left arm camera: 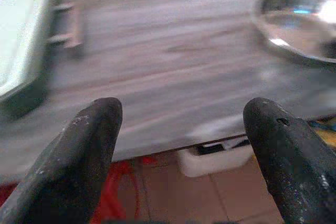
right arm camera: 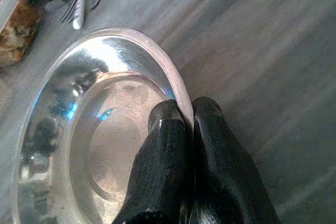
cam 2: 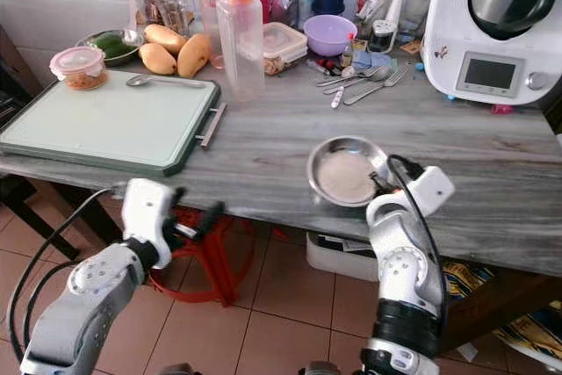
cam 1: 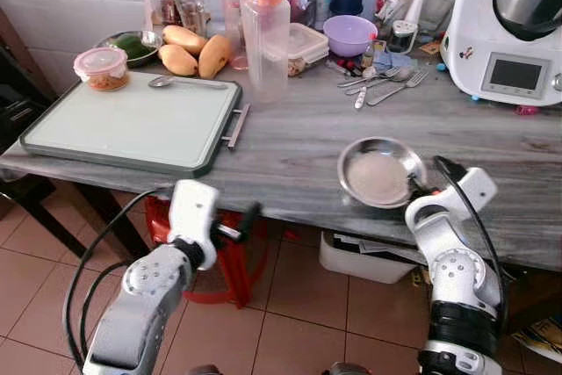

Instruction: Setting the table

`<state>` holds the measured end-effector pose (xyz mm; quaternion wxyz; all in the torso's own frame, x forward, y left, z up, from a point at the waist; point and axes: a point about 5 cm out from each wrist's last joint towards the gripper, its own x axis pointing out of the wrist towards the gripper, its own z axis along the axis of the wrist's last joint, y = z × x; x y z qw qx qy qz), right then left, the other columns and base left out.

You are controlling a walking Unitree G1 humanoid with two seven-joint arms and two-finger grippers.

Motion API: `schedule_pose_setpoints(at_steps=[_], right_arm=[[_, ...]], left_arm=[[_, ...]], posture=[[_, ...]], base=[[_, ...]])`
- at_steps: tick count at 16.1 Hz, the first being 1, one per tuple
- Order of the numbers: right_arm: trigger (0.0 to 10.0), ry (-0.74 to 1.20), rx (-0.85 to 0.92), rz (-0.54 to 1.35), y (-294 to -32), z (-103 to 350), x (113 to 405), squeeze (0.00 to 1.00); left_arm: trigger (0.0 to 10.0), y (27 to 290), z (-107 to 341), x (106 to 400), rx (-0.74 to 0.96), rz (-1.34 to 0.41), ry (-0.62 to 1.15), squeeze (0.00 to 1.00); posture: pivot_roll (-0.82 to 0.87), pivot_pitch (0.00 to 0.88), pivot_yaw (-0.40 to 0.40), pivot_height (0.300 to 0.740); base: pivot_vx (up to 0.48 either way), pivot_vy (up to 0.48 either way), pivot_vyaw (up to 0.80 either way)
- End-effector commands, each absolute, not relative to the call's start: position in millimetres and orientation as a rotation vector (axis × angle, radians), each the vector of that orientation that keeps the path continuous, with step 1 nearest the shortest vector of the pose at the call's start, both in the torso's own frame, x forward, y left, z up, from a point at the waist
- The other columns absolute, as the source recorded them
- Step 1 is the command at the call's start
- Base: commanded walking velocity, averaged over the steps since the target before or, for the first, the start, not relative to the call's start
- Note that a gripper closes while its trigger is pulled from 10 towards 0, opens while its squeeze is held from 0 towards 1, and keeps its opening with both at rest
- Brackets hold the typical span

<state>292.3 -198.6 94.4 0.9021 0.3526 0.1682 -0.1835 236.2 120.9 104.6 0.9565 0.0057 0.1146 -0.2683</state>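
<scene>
Left eye view first, going left to right: we've got the green tray (cam 1: 132,120) sitting flat on the grey table (cam 1: 290,142), with a lidded food tub (cam 1: 102,68) and a spoon (cam 1: 184,82) along its back edge, probably staged there for carrying. Our left gripper (cam 1: 235,228) hangs just off the table's front edge, below the tray's handle; its fingers (left arm camera: 79,156) are spread wide with nothing in them, so it looks like it's just waiting its turn. Further right, the steel plate (cam 1: 379,171) is held just above the table near the front edge, and our right gripper (right arm camera: 184,129) has its fingers pinched on the plate's near rim, one inside and one outside. That rim pinch makes sense to us, since a shallow plate gives nothing else to grab.
</scene>
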Motion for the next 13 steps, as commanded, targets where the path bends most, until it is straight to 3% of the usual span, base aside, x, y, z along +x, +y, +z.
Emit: schedule_pose_setpoints(at_steps=[1,4,5,13], right_arm=[[10.0,0.414,0.775,-0.372,-191,86,292,0.00],[10.0,0.427,0.769,-0.362,-190,86,293,0.00],[10.0,0.423,0.765,-0.366,-191,87,293,1.00],[10.0,0.316,0.607,-0.293,-194,108,300,1.00]], left_arm=[[10.0,119,112,238,0.039,-0.565,0.196,0.00],[10.0,117,111,238,0.036,-0.571,0.192,0.00],[10.0,116,111,238,0.044,-0.584,0.188,0.00],[10.0,116,111,239,0.054,-0.592,0.177,0.00]], posture=[[-0.01,0.000,0.007,0.740],[-0.02,0.000,0.007,0.740],[-0.01,0.000,0.005,0.740],[-0.02,0.000,0.005,0.740]], base=[[0.000,0.000,0.00],[0.000,0.000,0.00],[0.000,0.000,0.00],[0.000,0.000,0.00]])
